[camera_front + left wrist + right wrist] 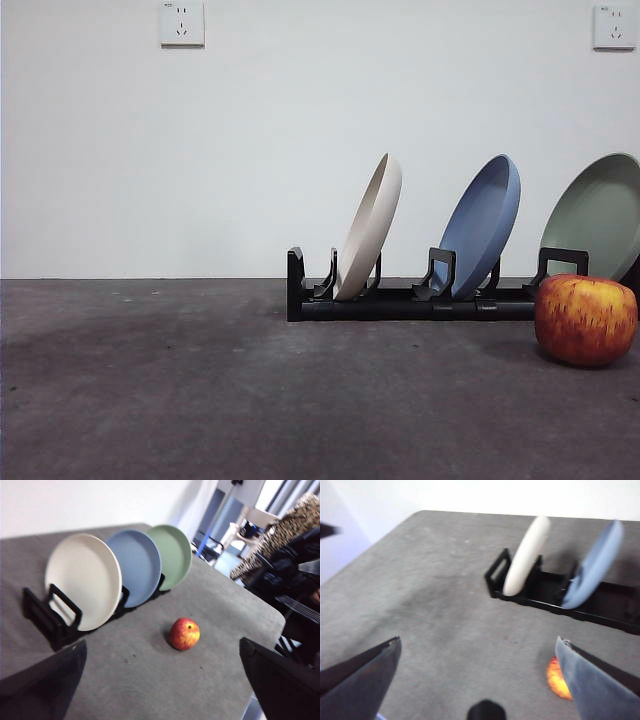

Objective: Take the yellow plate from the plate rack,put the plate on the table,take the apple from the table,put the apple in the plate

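The yellow plate (pixel 370 228) is cream-coloured and stands tilted in the first slot of the black plate rack (pixel 400 300). It also shows in the left wrist view (pixel 82 580) and the right wrist view (pixel 527 555). The apple (pixel 585 320), red over yellow, lies on the table (pixel 200 390) in front of the rack's right end. It also shows in the left wrist view (pixel 184 634) and partly behind a jaw in the right wrist view (pixel 556 679). My left gripper (pixel 160 690) and right gripper (pixel 477 680) are open, empty, high above the table. Neither shows in the front view.
A blue plate (pixel 483 225) and a sage-green plate (pixel 597 215) stand in the rack's further slots. The table's rounded edge (pixel 265 615) lies beyond the apple, with chairs and clutter past it. A white wall with sockets is behind.
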You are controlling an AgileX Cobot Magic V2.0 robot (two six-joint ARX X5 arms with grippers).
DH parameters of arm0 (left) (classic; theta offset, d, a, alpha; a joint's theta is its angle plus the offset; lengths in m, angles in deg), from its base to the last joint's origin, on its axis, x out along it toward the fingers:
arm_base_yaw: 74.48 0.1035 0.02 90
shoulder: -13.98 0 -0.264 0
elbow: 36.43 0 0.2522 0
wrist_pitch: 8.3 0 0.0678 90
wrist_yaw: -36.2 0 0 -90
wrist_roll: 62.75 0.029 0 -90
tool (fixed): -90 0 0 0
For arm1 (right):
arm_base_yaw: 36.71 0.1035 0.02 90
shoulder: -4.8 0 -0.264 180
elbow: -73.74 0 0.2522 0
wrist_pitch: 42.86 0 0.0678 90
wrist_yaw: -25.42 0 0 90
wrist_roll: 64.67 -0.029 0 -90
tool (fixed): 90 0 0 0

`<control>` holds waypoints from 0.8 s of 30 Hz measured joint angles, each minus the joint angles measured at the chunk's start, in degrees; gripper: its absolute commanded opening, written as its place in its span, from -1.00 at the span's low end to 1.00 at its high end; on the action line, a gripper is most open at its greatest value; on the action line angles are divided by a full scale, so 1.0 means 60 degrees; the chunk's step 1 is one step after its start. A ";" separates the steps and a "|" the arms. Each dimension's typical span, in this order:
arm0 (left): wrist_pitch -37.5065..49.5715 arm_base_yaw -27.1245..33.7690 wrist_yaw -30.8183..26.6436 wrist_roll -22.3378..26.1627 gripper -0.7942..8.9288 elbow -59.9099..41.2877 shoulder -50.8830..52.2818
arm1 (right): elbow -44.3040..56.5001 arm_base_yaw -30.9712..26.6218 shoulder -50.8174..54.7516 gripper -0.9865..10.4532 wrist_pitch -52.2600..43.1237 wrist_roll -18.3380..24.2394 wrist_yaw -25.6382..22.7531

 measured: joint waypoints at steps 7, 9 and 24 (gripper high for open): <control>0.0193 -0.1060 -0.0131 0.0204 0.41 0.1934 -0.2823 | 0.0000 0.0000 -0.0168 0.28 0.0000 0.0004 0.0627; 0.0244 -0.1373 -0.0280 0.0379 0.41 0.2688 -0.3730 | -0.0004 0.0000 -0.0248 0.28 0.0000 0.0000 0.0929; 0.0135 -0.2484 -0.0823 0.0823 0.39 0.6969 -0.9628 | -0.0270 0.0266 -0.0787 0.28 0.0007 0.0007 0.1472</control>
